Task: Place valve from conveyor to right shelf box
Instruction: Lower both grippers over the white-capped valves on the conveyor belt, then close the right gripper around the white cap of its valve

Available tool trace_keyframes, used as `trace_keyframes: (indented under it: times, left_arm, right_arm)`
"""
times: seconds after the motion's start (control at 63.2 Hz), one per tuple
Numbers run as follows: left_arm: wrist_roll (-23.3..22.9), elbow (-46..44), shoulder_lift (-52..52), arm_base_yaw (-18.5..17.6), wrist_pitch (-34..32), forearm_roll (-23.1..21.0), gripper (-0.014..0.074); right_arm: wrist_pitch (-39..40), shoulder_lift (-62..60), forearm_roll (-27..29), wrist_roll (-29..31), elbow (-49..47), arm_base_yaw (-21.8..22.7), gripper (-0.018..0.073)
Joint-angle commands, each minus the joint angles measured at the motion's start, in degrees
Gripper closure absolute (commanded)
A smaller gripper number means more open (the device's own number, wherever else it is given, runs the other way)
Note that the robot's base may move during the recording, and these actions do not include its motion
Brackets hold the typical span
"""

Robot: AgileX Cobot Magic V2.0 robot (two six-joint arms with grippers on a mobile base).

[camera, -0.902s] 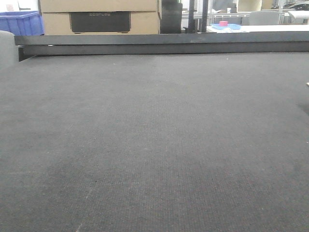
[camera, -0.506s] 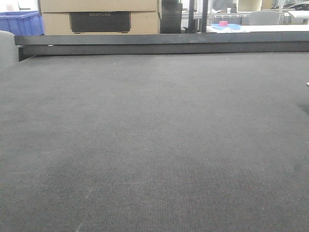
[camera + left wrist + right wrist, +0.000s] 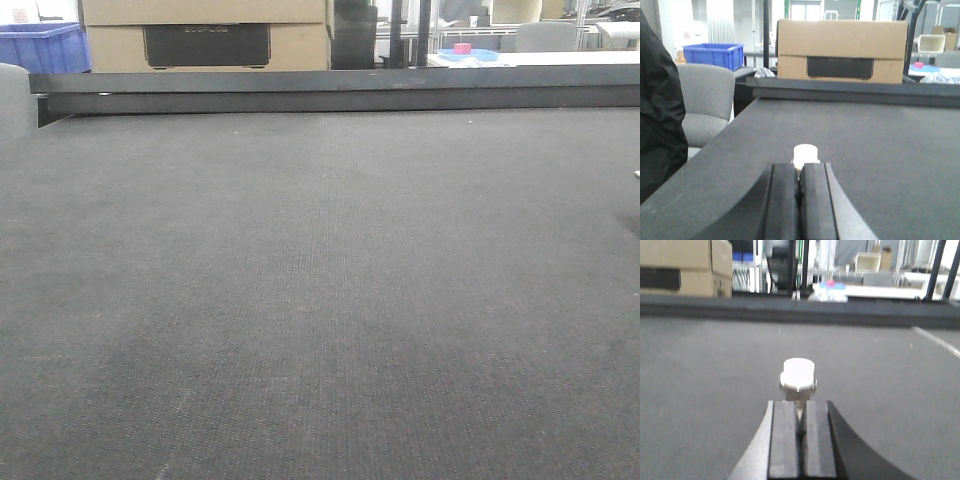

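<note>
The conveyor (image 3: 320, 300) fills the front view as a wide dark grey woven belt, with a black rail (image 3: 330, 92) along its far side; no valve or gripper shows there. In the left wrist view my left gripper (image 3: 800, 167) is shut, and a white-capped valve (image 3: 805, 152) sticks out just past its tips, a pale sliver of it pinched between the jaws. The right wrist view shows my right gripper (image 3: 800, 405) shut the same way on a white-capped valve (image 3: 798, 372) with a metal body. The right shelf box is out of view.
Beyond the rail stands a large cardboard box (image 3: 840, 50), with a blue crate (image 3: 714, 54) to its left. A grey chair (image 3: 705, 100) and a figure in dark clothing (image 3: 657, 115) are off the belt's left edge. A white table (image 3: 875, 290) stands at the back right.
</note>
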State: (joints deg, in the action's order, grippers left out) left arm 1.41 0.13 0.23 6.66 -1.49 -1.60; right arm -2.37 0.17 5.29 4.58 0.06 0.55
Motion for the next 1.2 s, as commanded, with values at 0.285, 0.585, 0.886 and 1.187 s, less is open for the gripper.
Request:
trace_keyframes:
  times: [0.285, 0.585, 0.886, 1.187]
  left_arm:
    - [-0.4, -13.9, 0.8, -0.1, 6.2, -1.1, 0.0704]
    - [-0.4, -37.0, 18.6, -0.1, 29.9, -0.7, 0.0210]
    - [-0.4, -49.3, 34.1, -3.0, 38.9, -0.1, -0.0004]
    - [-0.4, -64.2, 48.8, -8.0, 52.1, 2.1, -0.0003]
  right_arm:
    - [-3.2, -0.2, 0.0, 0.1, -15.1, 0.3, 0.0720]
    - [-13.1, 12.4, 0.0, 0.1, -32.3, 0.3, 0.0218]
    - [-11.9, 27.2, -0.2, 0.1, -34.4, 0.3, -0.0010]
    - [-36.5, 46.4, -0.2, 0.1, -56.7, 0.3, -0.0010]
